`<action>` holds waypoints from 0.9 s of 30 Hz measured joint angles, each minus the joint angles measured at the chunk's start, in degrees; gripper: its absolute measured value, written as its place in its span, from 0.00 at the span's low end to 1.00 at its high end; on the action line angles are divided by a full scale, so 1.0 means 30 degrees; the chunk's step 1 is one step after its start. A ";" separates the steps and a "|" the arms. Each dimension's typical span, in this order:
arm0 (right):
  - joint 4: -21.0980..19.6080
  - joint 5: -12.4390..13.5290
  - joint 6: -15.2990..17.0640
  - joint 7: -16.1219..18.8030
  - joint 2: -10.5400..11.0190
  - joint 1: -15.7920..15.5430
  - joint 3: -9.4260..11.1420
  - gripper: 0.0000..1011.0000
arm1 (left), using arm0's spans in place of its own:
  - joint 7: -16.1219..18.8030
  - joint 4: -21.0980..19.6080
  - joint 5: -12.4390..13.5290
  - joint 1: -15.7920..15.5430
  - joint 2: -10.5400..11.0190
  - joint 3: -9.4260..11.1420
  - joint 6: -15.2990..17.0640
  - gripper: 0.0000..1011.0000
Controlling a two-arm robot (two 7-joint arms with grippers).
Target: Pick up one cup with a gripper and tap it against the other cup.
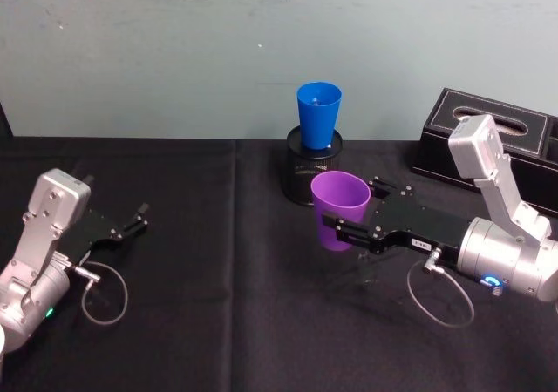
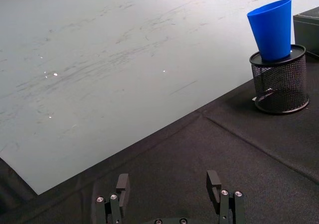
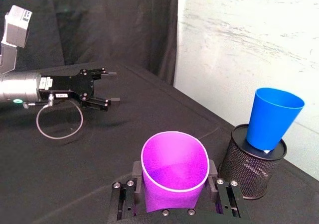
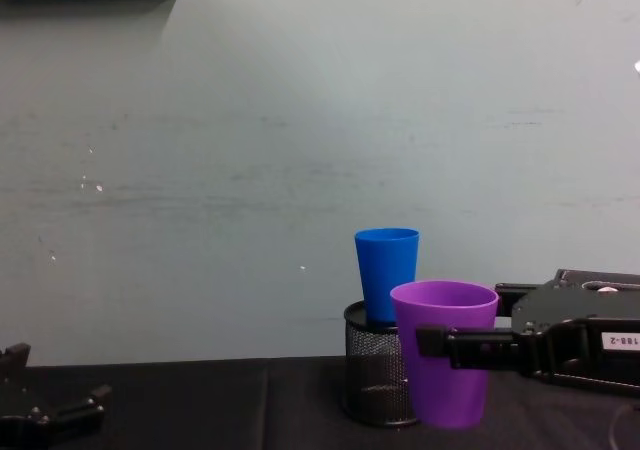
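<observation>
Right gripper (image 1: 344,222): pinched purple plastic tapered tumbler (image 1: 340,200), upright.
Tumbler's place: 6 o'clock of black wire-mesh pen holder (image 1: 307,181), near, not touching.
Bright blue plastic tumbler (image 1: 318,113): standing on top of upturned holder; its base above the mesh.
Around: black tissue box (image 1: 488,144), 3 o'clock.
Left gripper (image 1: 132,221): fingers spread, empty, 9 o'clock, well apart.

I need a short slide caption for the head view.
Right gripper holds the purple cup upright near the blue cup, which stands on a mesh pen holder; left gripper rests open.
</observation>
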 joint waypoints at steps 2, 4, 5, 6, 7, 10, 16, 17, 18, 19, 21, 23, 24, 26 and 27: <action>0.0000 0.0000 0.0001 0.0000 0.0000 -0.0001 0.0000 0.72 | 0.0000 0.0001 0.0000 0.0000 0.0000 0.0000 0.0000 1.00; 0.0001 0.0000 0.0001 -0.0001 0.0000 -0.0001 0.0000 0.72 | 0.0000 0.0001 -0.0001 0.0001 0.0000 0.0000 -0.0001 1.00; 0.0001 -0.0001 0.0001 0.0001 0.0000 0.0000 0.0000 0.72 | 0.0000 0.0001 0.0000 0.0001 0.0000 0.0001 0.0000 1.00; 0.0001 -0.0001 0.0001 0.0001 0.0000 0.0000 0.0000 0.72 | 0.0000 0.0001 -0.0001 0.0001 0.0000 0.0001 0.0000 1.00; 0.0000 0.0000 0.0000 0.0000 0.0000 0.0000 0.0000 0.72 | 0.0000 0.0001 -0.0001 -0.0001 0.0000 0.0001 0.0000 1.00; -0.0009 0.0076 0.0026 0.0081 0.0015 0.0015 0.0027 0.72 | 0.0000 0.0001 -0.0001 0.0000 0.0000 0.0000 -0.0001 1.00; -0.0034 0.0262 0.0256 0.0163 0.0009 0.0228 0.0092 0.72 | 0.0000 0.0000 -0.0001 0.0001 0.0001 0.0001 0.0000 1.00; -0.0033 0.0269 0.0292 0.0133 -0.0014 0.0262 0.0092 0.72 | 0.0000 0.0000 0.0000 0.0000 0.0000 0.0001 0.0000 1.00; -0.0013 0.0271 0.0375 0.0061 -0.0071 0.0357 0.0088 0.72 | 0.0000 0.0001 -0.0002 0.0001 0.0000 0.0001 -0.0001 1.00; 0.0026 0.0270 0.0417 0.0028 -0.0119 0.0418 0.0073 0.72 | 0.0000 0.0000 -0.0001 0.0000 0.0000 0.0001 0.0000 1.00; 0.0237 0.0250 0.0561 -0.0093 -0.0302 0.0626 0.0000 0.72 | 0.0000 0.0000 -0.0001 0.0000 0.0000 0.0001 0.0000 1.00; 0.0408 0.0247 0.0694 -0.0165 -0.0456 0.0782 -0.0052 0.72 | 0.0000 0.0001 0.0000 0.0000 0.0000 0.0001 0.0000 1.00; 0.0521 0.0247 0.0760 -0.0207 -0.0555 0.0874 -0.0083 0.72 | 0.0000 0.0001 -0.0001 0.0000 0.0000 0.0001 0.0000 1.00; 0.0940 0.0227 0.0928 -0.0387 -0.0962 0.1302 -0.0203 0.72 | 0.0000 0.0001 -0.0001 0.0001 0.0000 0.0001 -0.0001 1.00; 0.1070 0.0205 0.0951 -0.0433 -0.1070 0.1414 -0.0234 0.72 | 0.0000 0.0001 -0.0001 0.0001 0.0000 0.0001 -0.0001 1.00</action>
